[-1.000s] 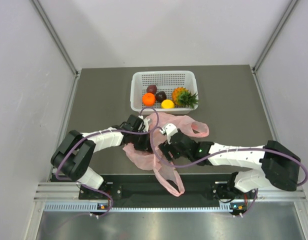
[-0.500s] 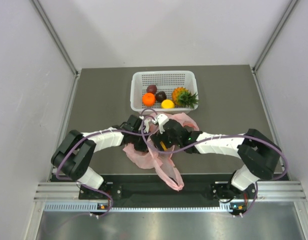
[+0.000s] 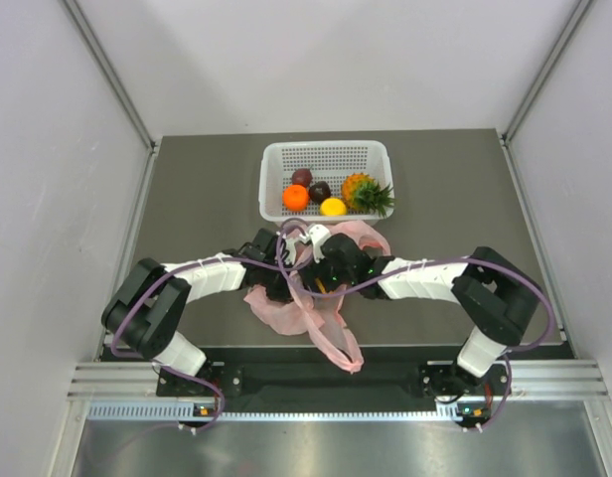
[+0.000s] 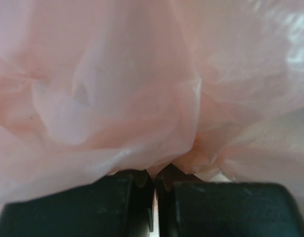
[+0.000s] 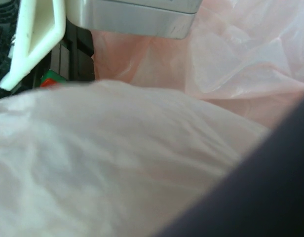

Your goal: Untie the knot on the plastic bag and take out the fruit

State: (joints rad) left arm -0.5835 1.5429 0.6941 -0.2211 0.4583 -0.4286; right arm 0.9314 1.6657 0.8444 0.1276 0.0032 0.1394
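The left hand clamps the plastic bag.

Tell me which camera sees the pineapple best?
The top view. The pineapple sits whole in the white basket there, green crown and all. Both wrist views show none of it, mostly pink plastic bag up close.

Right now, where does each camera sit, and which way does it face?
Top: above and behind the robot, facing down on the table, basket and bag; the left arm and right arm show.
Left wrist: on the left arm, pressed against the bag; its dark jaws at the bottom edge pinch pink film.
Right wrist: on the right arm, buried in blurred plastic; a dark part of its own shows at lower right, the jaws' state unclear.
Shared: all three see the bag.
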